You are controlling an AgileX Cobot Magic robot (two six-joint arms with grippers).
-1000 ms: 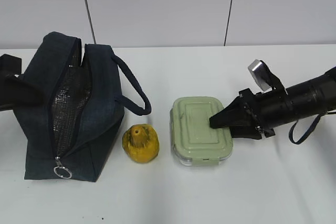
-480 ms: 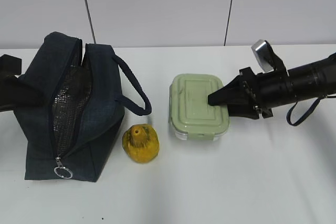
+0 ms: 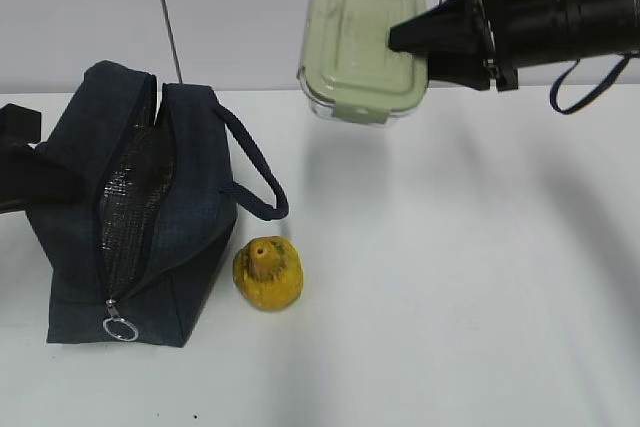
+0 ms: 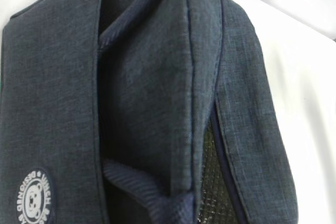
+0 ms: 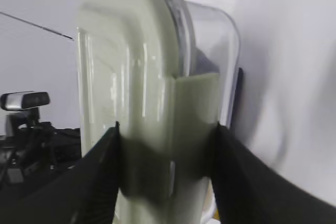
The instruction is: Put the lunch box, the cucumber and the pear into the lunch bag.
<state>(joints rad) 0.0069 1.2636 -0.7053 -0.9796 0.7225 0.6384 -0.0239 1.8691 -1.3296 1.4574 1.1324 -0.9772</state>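
- Gaping only narrowly, the lunch bag offers a thin slot of foil lining; the box could catch on the zipper edge.
- left gripper, off-frame, clamps shut; on what, cannot tell.
- pear sits just beside the bag.
- lunch box hangs high, pinched at one end by right gripper; could pivot or slip.
- Cucumber not visible.

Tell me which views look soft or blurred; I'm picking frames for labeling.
Exterior view: sharp, the lunch box casting a soft shadow on the table. Right wrist view: lunch box close and blurred. Left wrist view: lunch bag fabric fairly crisp.
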